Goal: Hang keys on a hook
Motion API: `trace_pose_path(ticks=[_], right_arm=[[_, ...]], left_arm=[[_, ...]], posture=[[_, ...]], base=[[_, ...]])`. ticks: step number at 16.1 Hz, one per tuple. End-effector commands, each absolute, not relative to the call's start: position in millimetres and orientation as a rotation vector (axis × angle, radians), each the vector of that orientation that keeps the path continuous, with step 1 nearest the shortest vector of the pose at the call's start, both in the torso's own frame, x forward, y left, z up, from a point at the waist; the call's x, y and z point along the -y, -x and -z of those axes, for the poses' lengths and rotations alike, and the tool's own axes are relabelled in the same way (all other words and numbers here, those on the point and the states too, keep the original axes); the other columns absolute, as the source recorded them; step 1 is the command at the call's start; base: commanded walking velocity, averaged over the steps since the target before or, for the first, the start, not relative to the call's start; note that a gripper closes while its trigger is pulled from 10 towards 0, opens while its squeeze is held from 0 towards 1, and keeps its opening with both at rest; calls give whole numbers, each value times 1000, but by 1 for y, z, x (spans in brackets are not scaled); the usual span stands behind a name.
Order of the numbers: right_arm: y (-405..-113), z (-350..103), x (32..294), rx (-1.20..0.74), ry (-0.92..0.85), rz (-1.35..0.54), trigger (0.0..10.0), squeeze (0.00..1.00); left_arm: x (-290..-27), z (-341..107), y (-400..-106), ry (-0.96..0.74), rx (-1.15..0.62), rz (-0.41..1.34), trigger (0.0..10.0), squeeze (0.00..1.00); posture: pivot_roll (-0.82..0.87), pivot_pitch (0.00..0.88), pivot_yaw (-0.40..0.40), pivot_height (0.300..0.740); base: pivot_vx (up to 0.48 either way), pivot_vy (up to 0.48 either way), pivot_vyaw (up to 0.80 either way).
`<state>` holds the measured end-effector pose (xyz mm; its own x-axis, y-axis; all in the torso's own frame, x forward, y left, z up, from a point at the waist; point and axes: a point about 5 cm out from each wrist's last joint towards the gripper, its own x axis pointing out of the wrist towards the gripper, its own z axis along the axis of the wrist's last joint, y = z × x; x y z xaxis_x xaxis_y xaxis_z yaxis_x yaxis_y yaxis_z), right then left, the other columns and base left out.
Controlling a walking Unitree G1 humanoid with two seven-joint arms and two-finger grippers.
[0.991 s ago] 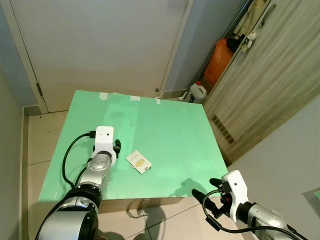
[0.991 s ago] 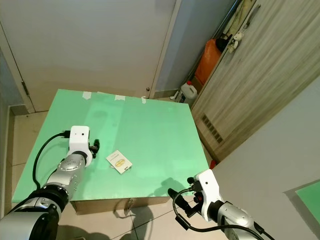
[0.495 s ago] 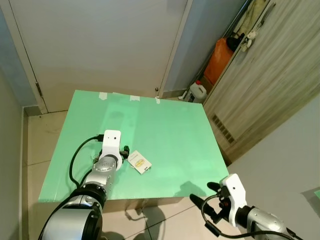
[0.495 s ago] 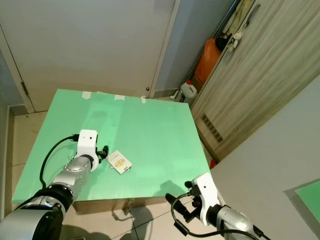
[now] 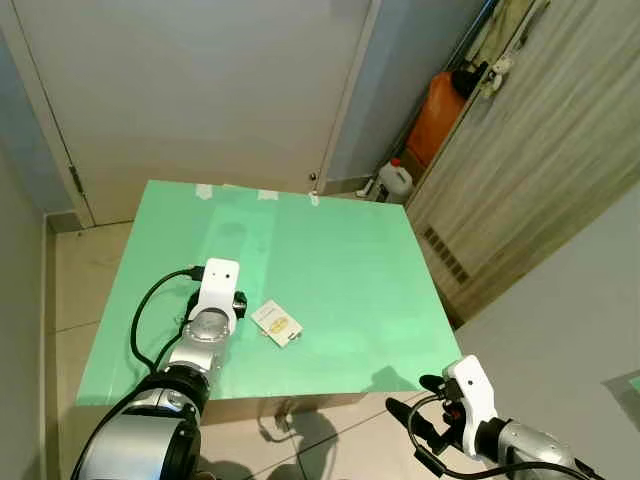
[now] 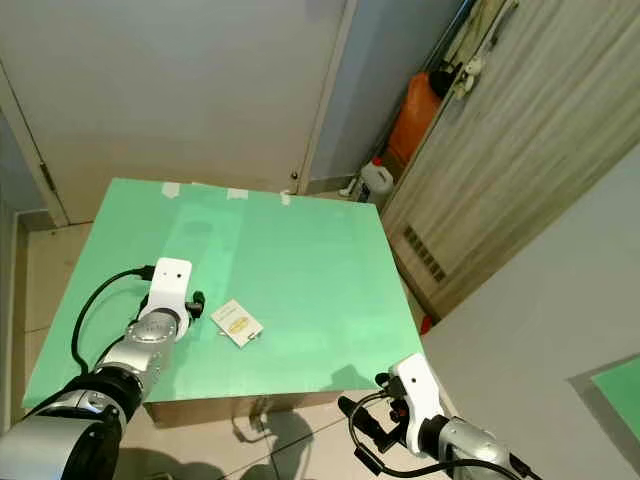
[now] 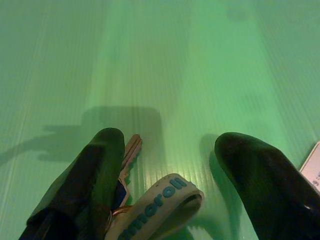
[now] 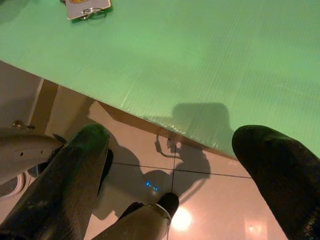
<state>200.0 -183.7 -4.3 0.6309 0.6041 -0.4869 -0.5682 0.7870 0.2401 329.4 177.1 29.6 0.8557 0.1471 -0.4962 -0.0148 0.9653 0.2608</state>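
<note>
A green table (image 5: 330, 270) carries a white hook plate (image 5: 277, 322) with a yellow oval and a metal hook. My left gripper (image 5: 238, 300) rests low on the table just left of that plate, fingers open. In the left wrist view a silver key (image 7: 131, 149) and a grey lettered strap (image 7: 162, 202) lie between the open fingers, close against one fingertip (image 7: 102, 155); the plate's edge (image 7: 312, 167) shows beyond the other finger. My right gripper (image 5: 415, 440) hangs open off the table's front edge, over the floor.
A white door (image 5: 200, 90) stands behind the table. A wooden cupboard (image 5: 530, 170) runs along the right, with an orange bag (image 5: 437, 118) and a white jug (image 5: 395, 182) at its far end. Tiled floor (image 8: 150, 150) lies below the front edge.
The left gripper, which had closed in on the hook plate half a second ago, has drawn back slightly to the left. The right gripper has sunk a little lower in front of the table.
</note>
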Motion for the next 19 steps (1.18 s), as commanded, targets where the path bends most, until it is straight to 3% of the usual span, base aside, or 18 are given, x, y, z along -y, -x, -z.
trace_pose_path(ticks=[1,6,7,8,9,15,19], right_arm=[[-199,6,192,-592,-55,-654,10000,0],[-194,14,193,-606,-60,-657,10000,0],[-193,15,194,-607,-60,-659,10000,0],[-193,15,194,-607,-60,-659,10000,0],[-193,16,193,-606,-56,-658,10000,0],[-196,24,189,-621,-53,-649,10000,0],[-193,27,194,-626,-49,-650,10000,0]], left_arm=[[-171,-27,-328,-262,-559,-65,10000,0],[-169,-9,-315,-217,-707,-20,10000,0],[-171,-5,-311,-196,-743,-32,8863,0],[-171,-5,-311,-196,-743,-32,8863,0],[-174,-1,-307,-191,-782,-36,0,0],[-189,-8,-311,-272,-717,-84,0,0],[-182,-15,-317,-203,-630,-69,0,0]], posture=[[-127,91,-199,740],[-124,90,-200,740],[-126,93,-201,740],[-126,93,-201,740],[-128,96,-204,740],[-127,105,-208,740],[-126,107,-212,740]], base=[[0,0,0],[0,0,0],[0,0,0],[0,0,0],[0,0,0],[0,0,0],[0,0,0]])
